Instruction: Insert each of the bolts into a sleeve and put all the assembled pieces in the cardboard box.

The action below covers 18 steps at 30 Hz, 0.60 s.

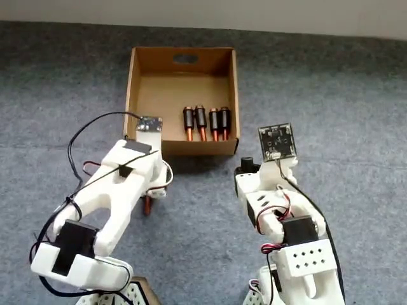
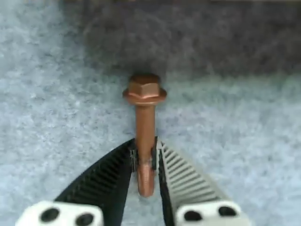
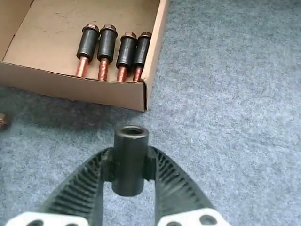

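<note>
Four assembled pieces (image 1: 206, 122), each a copper bolt pushed through a black sleeve, lie side by side in the near right corner of an open cardboard box (image 1: 183, 147). Their heads point to the far wall and their threaded ends point toward the arms. The box sits on grey carpet (image 1: 343, 95), just beyond two white robot arms.

The left gripper (image 2: 146, 157) pinches a loose copper bolt (image 2: 145, 117) by its threaded shank, with one ribbed finger pressed against each side. The bolt's flanged hexagonal head sticks out past the fingertips, over the carpet. From the high view, this bolt hangs under the left arm, outside the box and near the left end of its front wall.

The right gripper (image 3: 129, 162) is clamped around the middle of a loose black sleeve (image 3: 130, 141). The sleeve's hollow bore shows at the end beyond the fingertips. It is held over the carpet, outside the box and just in front of the near right corner.
</note>
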### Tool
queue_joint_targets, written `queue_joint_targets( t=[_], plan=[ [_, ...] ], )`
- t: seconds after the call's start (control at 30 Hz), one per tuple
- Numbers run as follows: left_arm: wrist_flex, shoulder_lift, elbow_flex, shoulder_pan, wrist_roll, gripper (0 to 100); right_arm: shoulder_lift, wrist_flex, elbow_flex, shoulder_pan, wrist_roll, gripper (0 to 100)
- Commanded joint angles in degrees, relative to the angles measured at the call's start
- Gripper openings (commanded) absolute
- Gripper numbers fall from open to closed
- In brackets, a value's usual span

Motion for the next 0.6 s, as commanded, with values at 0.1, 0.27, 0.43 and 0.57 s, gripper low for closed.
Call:
queue_joint_targets(
  t=[0.1,0.27,0.43,0.57],
  plan=[
    [1.49,0.66,-3.74,1.98,-8.44,1,-1.10,-1.27,-0.31,0.66,0.00,0.6],
    [1.85,0.48,-6.37,2.86,-8.35,9,-1.10,-1.27,-0.22,0.66,0.00,0.6],
    [-3.16,0.84,-6.46,2.42,-8.53,15,-1.10,-1.27,-0.22,0.66,0.00,0.6],
    [-7.82,0.84,-6.29,1.80,-8.44,15,-1.10,-1.27,-0.22,0.66,0.00,0.6]
  ],
)
